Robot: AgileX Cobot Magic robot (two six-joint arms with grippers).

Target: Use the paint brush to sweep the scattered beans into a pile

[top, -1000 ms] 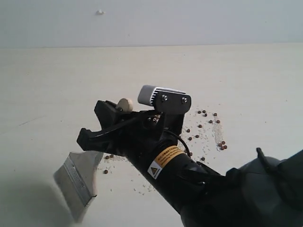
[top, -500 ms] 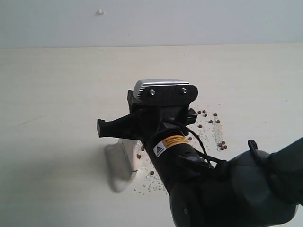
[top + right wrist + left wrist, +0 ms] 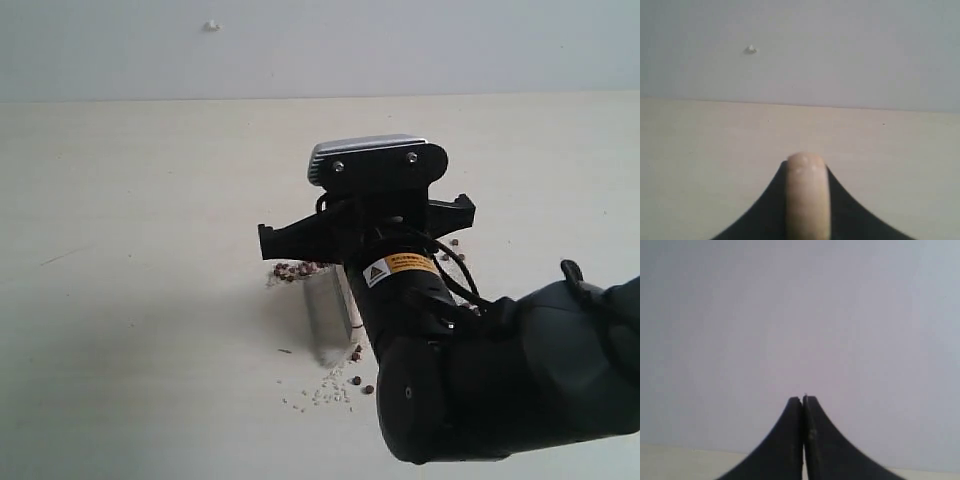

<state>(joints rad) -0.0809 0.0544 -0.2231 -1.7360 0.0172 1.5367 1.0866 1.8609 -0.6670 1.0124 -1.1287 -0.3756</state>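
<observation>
Your right hand (image 3: 362, 228), gripping the paint brush (image 3: 326, 312), has dragged it rightward, bunching beans (image 3: 293, 269) beside it; strays remain. Your left hand (image 3: 803, 405) sits pinched together, empty.

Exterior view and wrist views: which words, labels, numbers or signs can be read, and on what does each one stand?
Warning triangle sign, no words readable: on the white and orange sticker on the right arm.
Print on the sticker's orange strip: too small and blurred to read.
Both wrist views: no text.

Soft even light, slightly blurry
</observation>
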